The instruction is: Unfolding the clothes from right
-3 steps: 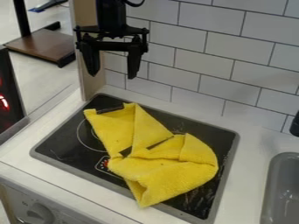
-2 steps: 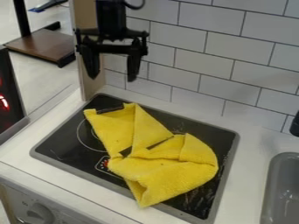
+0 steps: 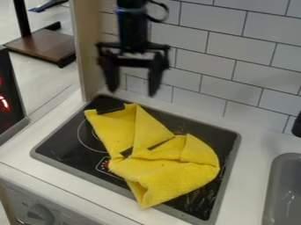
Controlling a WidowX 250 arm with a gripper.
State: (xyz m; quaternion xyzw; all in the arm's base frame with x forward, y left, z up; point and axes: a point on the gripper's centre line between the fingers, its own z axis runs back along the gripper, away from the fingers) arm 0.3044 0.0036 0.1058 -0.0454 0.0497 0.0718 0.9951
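Observation:
The black gripper (image 3: 133,91) hangs open above the back left part of the stove, its two fingers spread apart with nothing between them. Below it, a yellow cloth (image 3: 167,176) lies folded and crumpled on the black stove top (image 3: 64,143). One corner of the cloth points to the back left, another to the front, and a folded, rounded part lies on the right. A gap separates the gripper from the cloth.
A white tiled wall (image 3: 206,79) rises behind the counter (image 3: 250,145). At the right edge are a grey sink (image 3: 283,193) and a dark object (image 3: 297,126). A beige panel (image 3: 89,48) stands at the back left, and a knob (image 3: 40,214) is at the front left.
The gripper has moved right and lower in the view, staying open. The cloth lies as before.

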